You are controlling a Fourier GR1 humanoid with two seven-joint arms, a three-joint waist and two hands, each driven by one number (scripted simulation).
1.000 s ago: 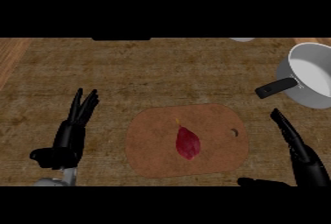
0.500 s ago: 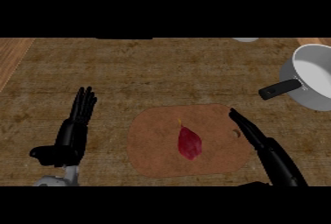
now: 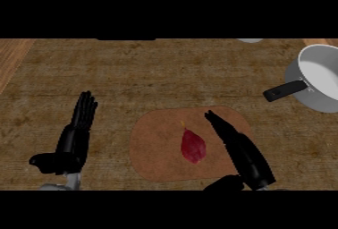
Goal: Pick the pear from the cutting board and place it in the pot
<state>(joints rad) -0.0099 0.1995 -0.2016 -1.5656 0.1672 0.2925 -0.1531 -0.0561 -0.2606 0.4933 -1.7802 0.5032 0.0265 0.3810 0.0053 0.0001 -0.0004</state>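
The counter (image 3: 165, 76) is a mottled brown top, with a paler wooden strip (image 3: 10, 58) down its far left. A rounded brown cutting board (image 3: 153, 147) lies flat near the middle. A grey pot (image 3: 325, 74) sits at the right edge, its black handle (image 3: 284, 91) angled toward the board.

Occlusions and cut-offs, head view.
The pot (image 3: 321, 74) is cut by the right edge; only its left part and handle (image 3: 285, 91) show. The right hand (image 3: 241, 147) covers the right portion of the cutting board (image 3: 155, 143). A pale item (image 3: 249, 40) and a dark item (image 3: 125, 39) at the top edge are too cropped to identify.
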